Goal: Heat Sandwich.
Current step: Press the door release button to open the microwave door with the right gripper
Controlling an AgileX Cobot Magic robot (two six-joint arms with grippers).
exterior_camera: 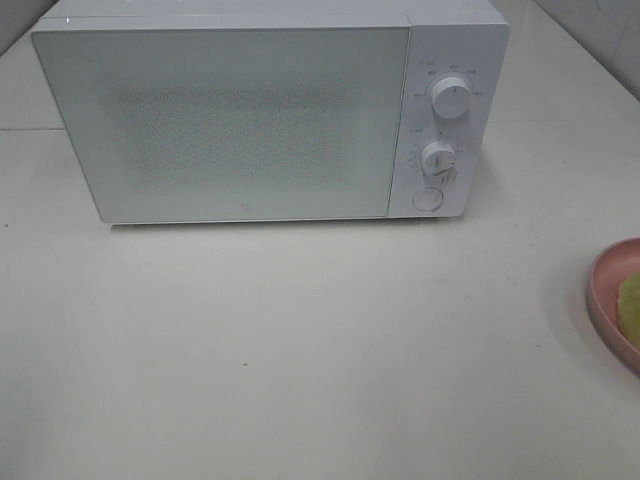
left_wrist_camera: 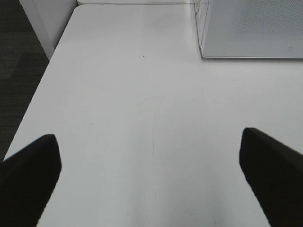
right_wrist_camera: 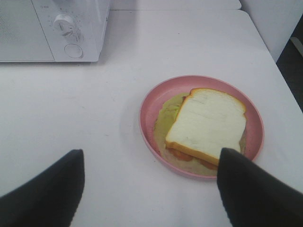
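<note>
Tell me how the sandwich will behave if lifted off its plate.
The sandwich will probably flex and sag, since its top is one soft-looking white slice. Its lower layers stick out unevenly underneath, so they may slide apart.

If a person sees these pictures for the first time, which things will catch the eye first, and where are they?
The big white microwave stands at the back of the table with its door closed, and it fills much of the high view. The only strong colour is the pink plate at the right side of the table, nearer than the microwave. On it lies the sandwich, white bread uppermost.
</note>
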